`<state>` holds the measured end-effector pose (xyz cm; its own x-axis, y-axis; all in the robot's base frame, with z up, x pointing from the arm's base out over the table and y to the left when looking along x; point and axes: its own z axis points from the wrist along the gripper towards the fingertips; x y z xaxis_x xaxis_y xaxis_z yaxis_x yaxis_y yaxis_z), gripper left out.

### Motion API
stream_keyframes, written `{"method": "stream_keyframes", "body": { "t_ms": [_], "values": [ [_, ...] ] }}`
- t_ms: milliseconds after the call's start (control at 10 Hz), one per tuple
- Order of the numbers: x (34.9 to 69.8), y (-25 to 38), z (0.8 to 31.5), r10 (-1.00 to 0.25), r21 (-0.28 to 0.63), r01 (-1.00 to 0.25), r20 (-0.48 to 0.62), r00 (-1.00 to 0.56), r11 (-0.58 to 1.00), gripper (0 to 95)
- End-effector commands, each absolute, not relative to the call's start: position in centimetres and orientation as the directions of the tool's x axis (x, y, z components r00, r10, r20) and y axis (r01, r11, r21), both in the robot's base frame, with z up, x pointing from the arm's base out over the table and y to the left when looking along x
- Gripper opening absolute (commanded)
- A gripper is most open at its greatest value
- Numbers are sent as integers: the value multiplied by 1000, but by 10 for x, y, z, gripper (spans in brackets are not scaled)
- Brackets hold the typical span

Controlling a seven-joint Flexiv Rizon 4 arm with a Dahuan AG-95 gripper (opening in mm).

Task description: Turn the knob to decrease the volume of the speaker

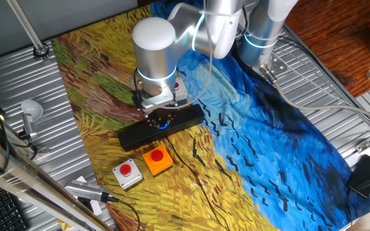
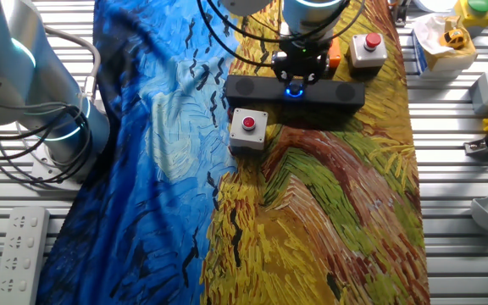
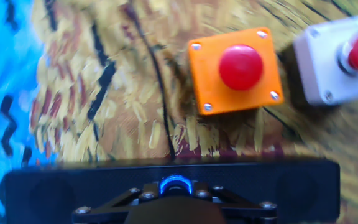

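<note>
Gripper (image 1: pixel 161 120) sat down over the knob (image 3: pixel 176 185) at mid-frame in one fixed view, fingers closed in around it; whether they actually pinched it could not be told, contact hidden by the gripper body. Blue ring glow showed just under the gripper in both fixed views and at bottom center of the hand view, between the dark finger links. Knob sat midway along the speaker (image 1: pixel 130 133), a long black bar lying across the painted cloth (image 2: pixel 329 212), center of one fixed view, upper center of the other fixed view.

Below the speaker in one fixed view: orange button box (image 1: pixel 157 160) with red button, just beside it a grey button box (image 1: pixel 127 174), also red-topped, both near the bar but apart from it. Another grey button box (image 2: pixel 248 129) sat just beside the speaker on its lower-left side in the other fixed view. Cloth covered the ribbed metal bench (image 2: pixel 464 220). A white power strip (image 2: pixel 15 246) lay at lower left of the other fixed view.
</note>
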<state>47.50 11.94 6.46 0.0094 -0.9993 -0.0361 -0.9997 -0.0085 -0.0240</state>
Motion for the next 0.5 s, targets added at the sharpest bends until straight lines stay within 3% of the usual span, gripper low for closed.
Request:
{"method": "stream_keyframes", "body": {
  "t_ms": [100,200,500],
  "values": [
    [476,119,64,-997,-22,-997,-46,-68,69,570],
    [476,119,64,-990,-22,-991,-49,-134,135,760],
    [477,120,63,-969,-16,-970,-54,-240,241,760]
  ]
}}
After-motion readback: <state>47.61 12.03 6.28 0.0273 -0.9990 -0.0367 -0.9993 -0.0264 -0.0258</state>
